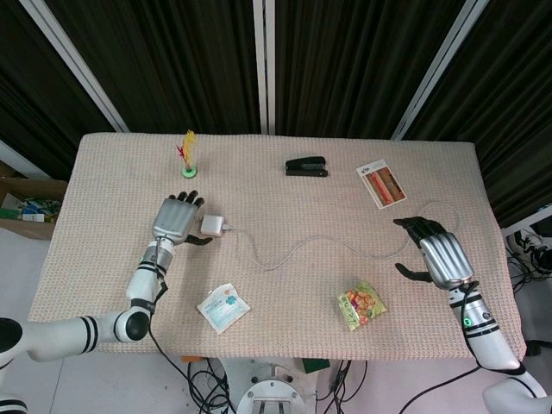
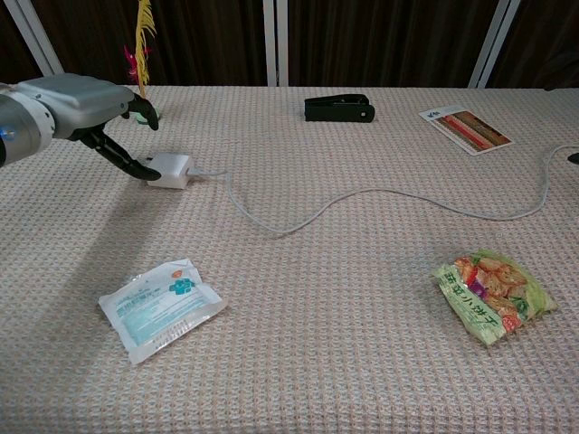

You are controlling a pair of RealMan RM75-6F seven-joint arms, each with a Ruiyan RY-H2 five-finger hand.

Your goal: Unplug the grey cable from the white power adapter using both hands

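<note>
Grey cable (image 1: 310, 244) remains plugged into white adapter (image 1: 211, 226); left robot hand (image 1: 177, 217) is beside the adapter, fingers spread, right robot hand (image 1: 438, 252) open near the cable's far end.

Bare cloth around white power adapter (image 2: 169, 170), feather shuttlecock (image 1: 188, 155) behind, stapler (image 2: 339, 109) seemingly well apart

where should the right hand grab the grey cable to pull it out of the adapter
Best near the plug end, just right of the white power adapter, where the grey cable leaves its right face and lies flat on the cloth. Come from above and pinch across it. The left hand is already at the adapter's left side, so it can brace. The right hand hovers by the cable's far end; pulling there would only take up slack.
</note>
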